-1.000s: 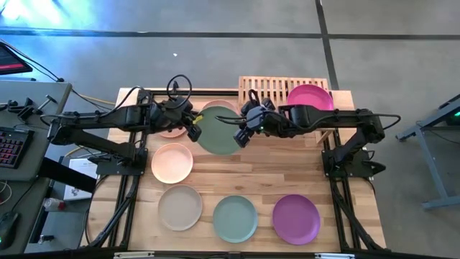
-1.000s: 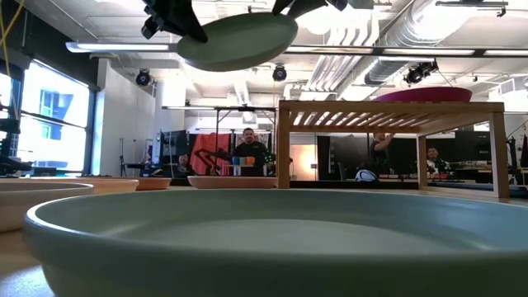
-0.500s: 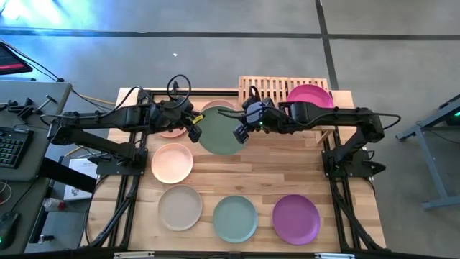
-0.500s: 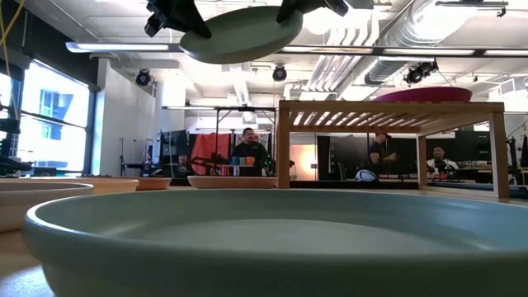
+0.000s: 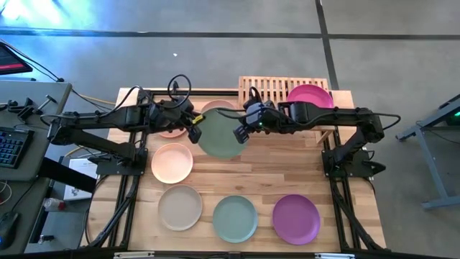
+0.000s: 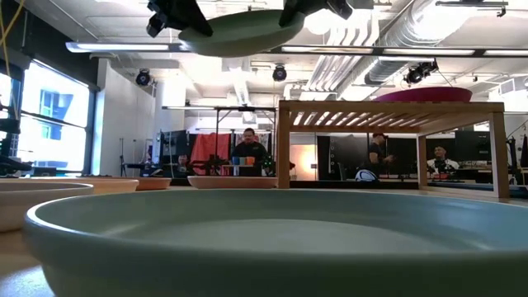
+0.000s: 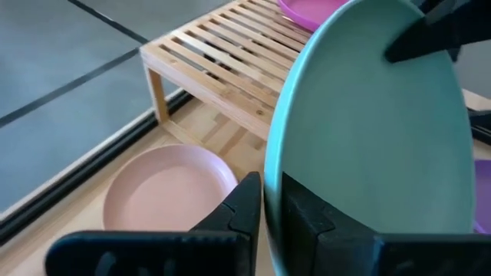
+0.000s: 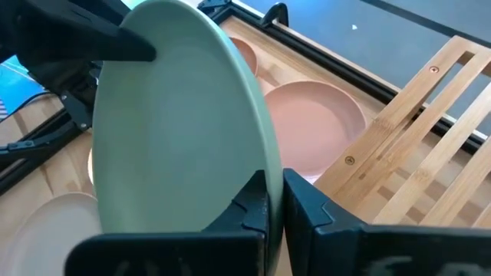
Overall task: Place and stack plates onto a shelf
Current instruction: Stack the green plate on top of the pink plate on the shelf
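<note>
Mid-handover: green plate held in the air at 9 o'clock of the shelf. Right gripper fingers pinch its rim; left gripper fingers sit at the opposite rim, can't tell whether they're gripping. Free the left fully before swinging toward the shelf; keep the plate level.

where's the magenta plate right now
In the high view, the magenta plate lies on the right end of the shelf, at the table's far edge, just behind the right arm.
</note>
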`<state>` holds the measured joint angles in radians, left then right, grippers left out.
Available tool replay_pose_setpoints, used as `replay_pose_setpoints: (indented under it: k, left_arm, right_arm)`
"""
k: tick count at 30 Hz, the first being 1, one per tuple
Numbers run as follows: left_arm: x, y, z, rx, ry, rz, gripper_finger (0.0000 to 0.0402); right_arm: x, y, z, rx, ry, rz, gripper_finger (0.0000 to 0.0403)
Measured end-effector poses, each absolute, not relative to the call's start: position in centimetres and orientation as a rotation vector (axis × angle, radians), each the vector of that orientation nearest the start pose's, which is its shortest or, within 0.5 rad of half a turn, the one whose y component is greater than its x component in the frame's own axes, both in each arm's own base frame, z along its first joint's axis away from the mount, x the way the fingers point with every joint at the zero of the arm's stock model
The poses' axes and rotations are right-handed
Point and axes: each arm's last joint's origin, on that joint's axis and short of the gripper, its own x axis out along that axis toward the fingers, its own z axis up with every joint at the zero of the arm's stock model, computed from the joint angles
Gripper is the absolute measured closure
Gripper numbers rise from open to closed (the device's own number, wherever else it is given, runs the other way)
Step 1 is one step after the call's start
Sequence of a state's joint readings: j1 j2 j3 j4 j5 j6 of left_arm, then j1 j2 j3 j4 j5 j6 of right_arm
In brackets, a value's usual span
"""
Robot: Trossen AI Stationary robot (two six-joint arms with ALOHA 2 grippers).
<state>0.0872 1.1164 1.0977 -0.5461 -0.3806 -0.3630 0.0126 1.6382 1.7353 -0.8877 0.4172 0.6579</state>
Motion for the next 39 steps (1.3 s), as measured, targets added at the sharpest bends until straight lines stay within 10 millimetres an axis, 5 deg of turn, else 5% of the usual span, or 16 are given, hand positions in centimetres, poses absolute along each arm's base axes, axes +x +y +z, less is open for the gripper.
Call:
replay_pose_setpoints:
  k: [12,22,39]
  left_arm:
    - [22.8,3.4,34.6,-0.33,0.481,0.472,0.0308]
    - [21.8,3.3,36.0,-0.333,0.388,0.461,0.03]
    - [20.7,3.1,36.7,-0.325,0.354,0.452,0.03]
  right_arm:
    - [33.8,-0.8,37.9,0.448,0.669,-0.649,0.0402]
    - [32.0,-0.8,39.0,0.438,0.667,-0.677,0.0402]
    - [23.1,-3.6,42.6,0.389,0.723,-0.88,0.0402]
